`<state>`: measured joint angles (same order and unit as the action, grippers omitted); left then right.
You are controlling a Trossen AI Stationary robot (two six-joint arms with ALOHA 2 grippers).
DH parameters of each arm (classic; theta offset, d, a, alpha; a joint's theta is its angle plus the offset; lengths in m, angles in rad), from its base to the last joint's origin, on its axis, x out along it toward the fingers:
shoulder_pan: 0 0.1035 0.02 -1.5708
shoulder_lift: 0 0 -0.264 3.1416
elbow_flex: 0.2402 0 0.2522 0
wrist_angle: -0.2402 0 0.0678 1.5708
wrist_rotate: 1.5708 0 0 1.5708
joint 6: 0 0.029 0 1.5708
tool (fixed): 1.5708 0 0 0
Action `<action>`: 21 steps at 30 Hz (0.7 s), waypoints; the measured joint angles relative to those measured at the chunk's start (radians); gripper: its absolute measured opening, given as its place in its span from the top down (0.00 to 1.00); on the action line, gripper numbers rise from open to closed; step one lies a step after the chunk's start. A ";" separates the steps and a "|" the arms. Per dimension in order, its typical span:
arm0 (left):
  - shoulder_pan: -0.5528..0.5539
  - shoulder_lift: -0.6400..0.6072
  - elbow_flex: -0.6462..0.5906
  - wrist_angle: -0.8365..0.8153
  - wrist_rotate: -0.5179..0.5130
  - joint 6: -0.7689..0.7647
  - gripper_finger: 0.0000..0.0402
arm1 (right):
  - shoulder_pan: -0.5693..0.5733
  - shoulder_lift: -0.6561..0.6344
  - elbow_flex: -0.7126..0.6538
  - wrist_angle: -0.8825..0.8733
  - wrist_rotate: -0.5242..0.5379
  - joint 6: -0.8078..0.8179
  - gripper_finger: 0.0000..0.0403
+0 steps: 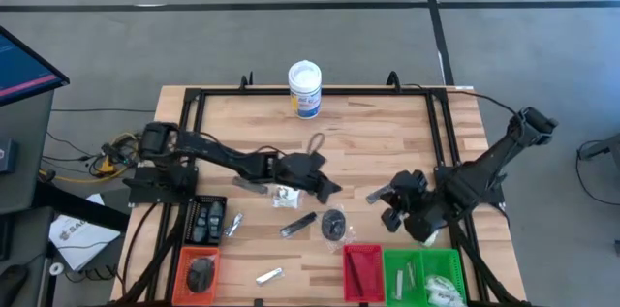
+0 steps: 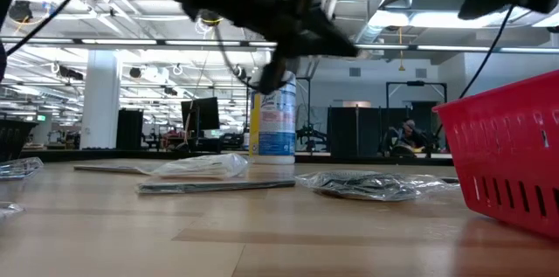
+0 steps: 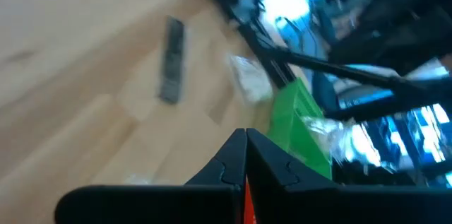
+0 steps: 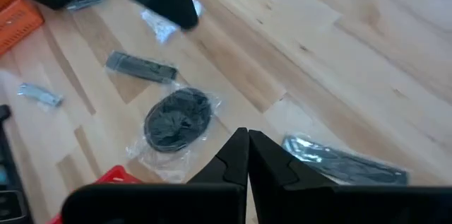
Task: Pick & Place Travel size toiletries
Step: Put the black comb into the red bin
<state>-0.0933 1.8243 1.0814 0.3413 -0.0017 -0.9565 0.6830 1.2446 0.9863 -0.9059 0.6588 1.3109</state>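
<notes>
At the table's near left corner sits the orange slatted plastic tray (image 1: 199, 270) with a dark round disc (image 1: 200, 273) inside; just behind it lies a black flat holder (image 1: 205, 218) with slim black sticks. Beside these, on the bare light wooden table (image 1: 387, 133), rest a small silvery sachet (image 1: 233, 224) and another silvery tube (image 1: 268, 275) nearer the front edge.

My left gripper (image 1: 329, 189) reaches toward the table's middle, fingers clenched together on nothing, above a clear packet with white contents (image 1: 283, 193). Behind it, at the far edge, stands the tall white tub with blue label (image 1: 304, 88). In front of that gripper lie a dark slim wrapped stick (image 1: 298, 224) and a dark round disc in clear wrap (image 1: 333, 224).

Further right, the red slatted plastic basket (image 1: 363, 271) holds slim dark items. My right gripper (image 1: 387, 206) hovers just behind it, fingers pressed shut, empty. Last comes the green plastic tray (image 1: 423, 276), holding clear packets with white contents (image 1: 441, 288).
</notes>
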 joint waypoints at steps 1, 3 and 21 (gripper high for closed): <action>0.000 0.034 0.039 -0.007 0.015 0.012 1.00 | -0.012 -0.012 -0.014 0.024 -0.015 -0.019 1.00; 0.000 0.091 0.118 -0.013 0.041 0.042 1.00 | -0.033 -0.034 -0.032 0.067 -0.037 -0.067 1.00; 0.041 0.449 0.648 -0.332 0.053 0.215 1.00 | -0.056 -0.383 -0.337 0.453 -0.212 -0.324 1.00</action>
<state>-0.0524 2.2729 1.7294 0.0097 0.0511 -0.7419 0.6266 0.8615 0.6491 -0.4534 0.4464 0.9869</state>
